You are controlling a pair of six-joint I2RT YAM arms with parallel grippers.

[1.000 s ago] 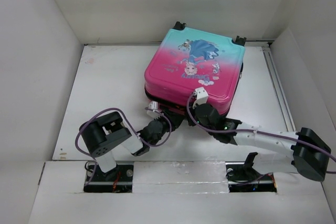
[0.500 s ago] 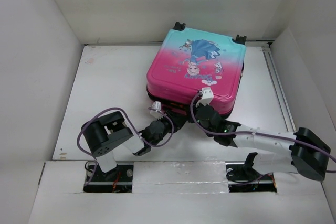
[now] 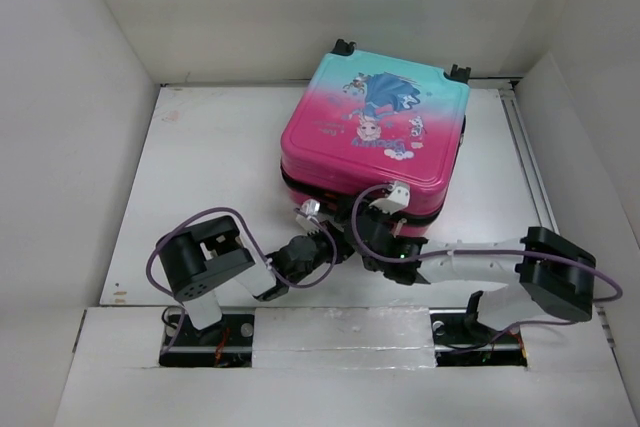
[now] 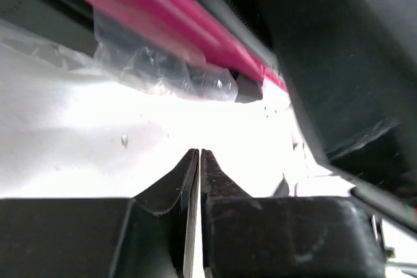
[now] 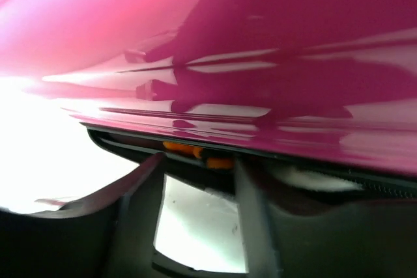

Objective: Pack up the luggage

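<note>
Left gripper (image 4: 197, 155): fingers pressed together tip to tip, with nothing visible between them.
Left gripper position: low over the table (image 3: 210, 167), just short of the luggage's 6 o'clock edge, pointing toward 2 o'clock in the top view.
Left gripper surroundings: in the left wrist view, a crumpled piece of clear plastic (image 4: 163, 73) lay under the pink shell edge, at 12 o'clock from the fingertips and apart from them.
Right gripper (image 5: 199, 172): fingers spread, with bright table surface showing in the gap between them.
Right gripper position: at the luggage's 6 o'clock side, tips pointing toward 10 to 11 o'clock at the dark seam below the pink shell. Contact with the shell could not be determined.
Right gripper surroundings: a small orange item (image 5: 195, 152) sat in the dark seam, at 12 o'clock from the finger gap.
Gripper spacing: in the top view, the left fingertips (image 3: 328, 239) stood at 6 o'clock of the right fingertips (image 3: 375, 222), and the two were close together.
Luggage (image 3: 375, 132): flat on the table with the printed face up, pink at the near end and teal at the far end. It lay toward 1 o'clock of the table centre.
Wheels (image 3: 343, 47): black, at the luggage's 12 o'clock end.
Cables (image 3: 190, 222): purple, looped along both arms.
</note>
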